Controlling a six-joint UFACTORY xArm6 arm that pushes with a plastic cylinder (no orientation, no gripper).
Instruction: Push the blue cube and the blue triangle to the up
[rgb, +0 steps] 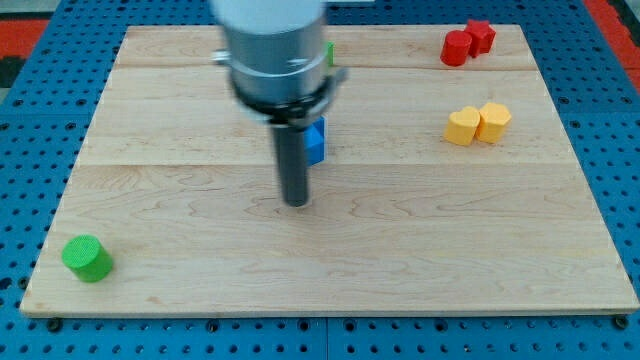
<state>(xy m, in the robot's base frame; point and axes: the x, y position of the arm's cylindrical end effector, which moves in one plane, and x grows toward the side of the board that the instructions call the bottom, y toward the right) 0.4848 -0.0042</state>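
Note:
My tip (296, 201) rests on the wooden board (330, 250) a little left of centre. A blue block (316, 142) shows just to the right of the rod and above the tip; the rod hides most of it, so I cannot tell its shape. Part of a second blue block is visible too, touching the first. The tip sits just below and left of the blue blocks.
Two red blocks (466, 43) sit at the view's top right. Two yellow blocks (477, 124) lie below them. A green cylinder (87, 258) stands at the bottom left corner. A green sliver (329, 54) peeks from behind the arm at the top.

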